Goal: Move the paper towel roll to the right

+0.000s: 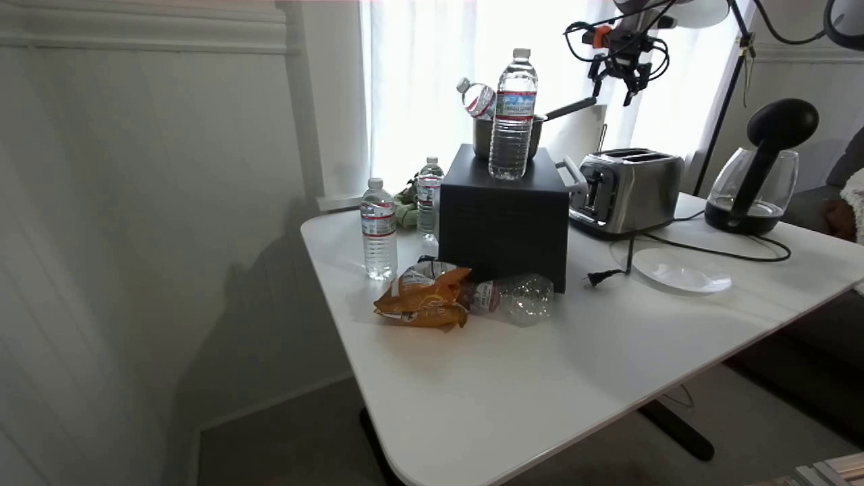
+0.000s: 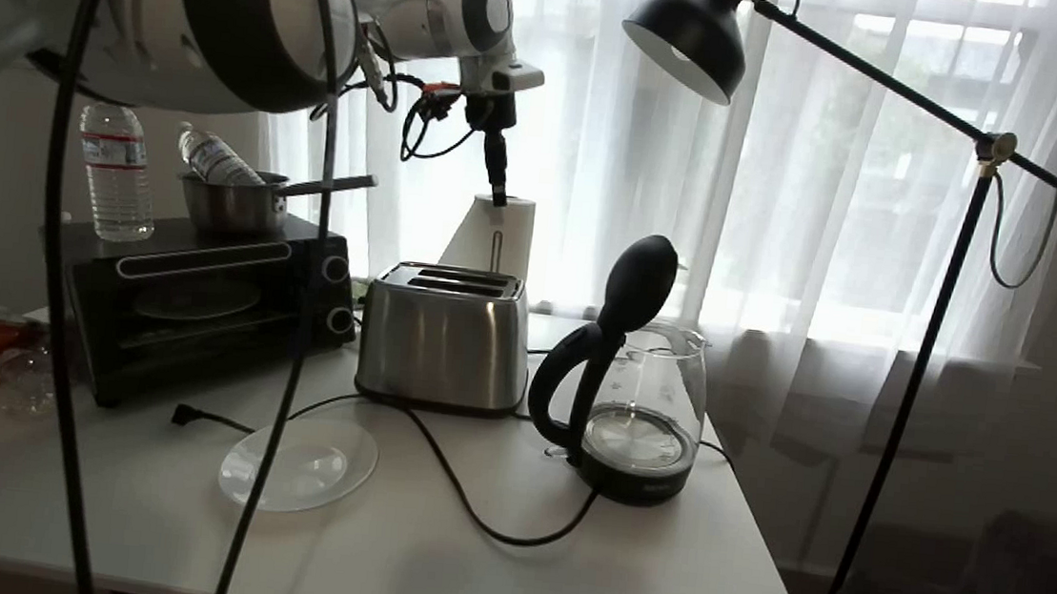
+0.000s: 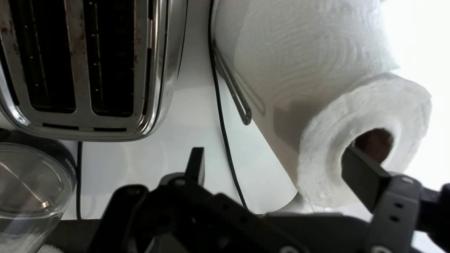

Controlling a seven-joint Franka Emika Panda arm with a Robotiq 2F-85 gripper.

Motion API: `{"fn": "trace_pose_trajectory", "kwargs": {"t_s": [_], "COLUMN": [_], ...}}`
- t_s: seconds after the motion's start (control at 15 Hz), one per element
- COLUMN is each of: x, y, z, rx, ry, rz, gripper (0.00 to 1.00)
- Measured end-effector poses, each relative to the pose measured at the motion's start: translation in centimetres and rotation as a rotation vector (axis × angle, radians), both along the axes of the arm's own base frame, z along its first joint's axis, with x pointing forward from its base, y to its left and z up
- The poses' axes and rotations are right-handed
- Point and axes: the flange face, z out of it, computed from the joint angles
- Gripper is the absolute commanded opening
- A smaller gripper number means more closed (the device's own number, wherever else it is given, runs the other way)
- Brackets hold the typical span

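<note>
The paper towel roll [image 3: 313,63] [image 2: 513,238] is white with a hollow core and stands behind the toaster, near the window. In both exterior views it shows partly, behind the toaster and pale against the window [image 1: 575,138]. A thin metal wire arm [image 3: 235,89] runs along its side. My gripper [image 3: 277,163] is open at the roll's top end. In the wrist view one finger lies over the core's opening; I cannot tell how far in it reaches. The other finger is outside the roll, apart from its side. The gripper also shows in both exterior views [image 1: 612,96] [image 2: 497,197].
A silver toaster [image 2: 444,347] stands beside the roll. A glass kettle [image 2: 640,441], a white plate [image 2: 299,464] and black cords lie on the table [image 1: 472,391]. A black oven [image 1: 503,229] bears a pot [image 2: 230,204] and a bottle [image 1: 514,115]. A lamp [image 2: 690,38] hangs nearby.
</note>
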Motion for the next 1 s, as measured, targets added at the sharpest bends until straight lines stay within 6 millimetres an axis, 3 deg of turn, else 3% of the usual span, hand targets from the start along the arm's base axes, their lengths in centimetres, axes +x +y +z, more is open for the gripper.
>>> {"fn": "trace_pose_trajectory", "kwargs": {"t_s": [0.87, 1.0], "x": [1.5, 1.5], "y": [0.3, 0.4], "z": [-2.3, -2.5], "rx": [0.013, 0.011], "ry": [-0.069, -0.067], "rz": [-0.089, -0.09], "gripper": [1.0, 0.74]}}
